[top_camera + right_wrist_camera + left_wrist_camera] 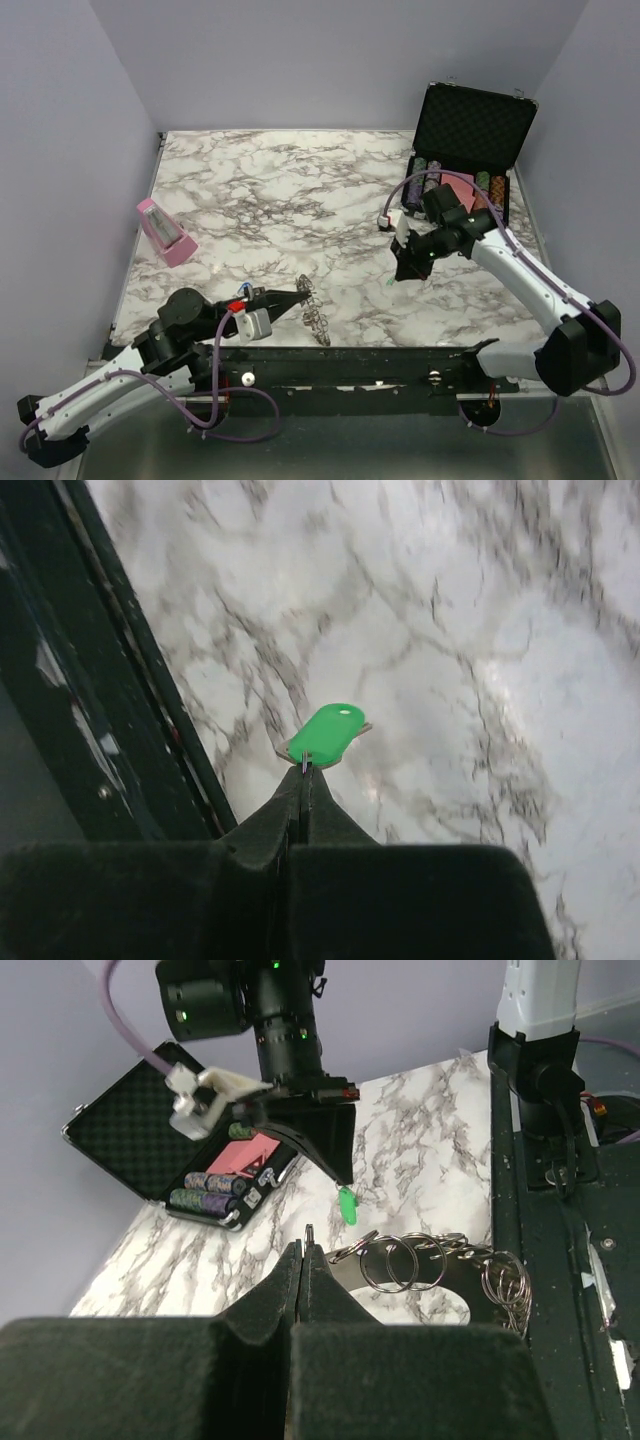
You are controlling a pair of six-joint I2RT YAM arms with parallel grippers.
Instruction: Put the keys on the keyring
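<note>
Closest to the lens in my left wrist view are the two dark fingers (262, 1305) of my left gripper (304, 1248), pressed together. A thin sliver of metal pokes up between their tips. It sits right at the near end of the keyring (405, 1262), so the gripper looks pinched on that end, though the contact itself is too small to see clearly. The keyring is a short run of linked silvery loops held up above the marble table (280, 190) by my left gripper, close to the table's near edge and just inside the black rail.

My right gripper (304, 772) is clamped on the green key (330, 730) — the jaws meet on its lower edge. The green plastic head tilts up and to the right, and a bit of the metal blade shows behind it. Seen from above, this key is to the right of the keyring and apart from it. From my left wrist it hangs tip-down from the right gripper, just beyond the keyring's near end, and does not touch it.

Far beyond the keyring on the right stands an open black case (470, 125) with rows of striped poker chips (450, 185) in it. A pink wedge-shaped object (165, 232) sits well to the keyring's left.
</note>
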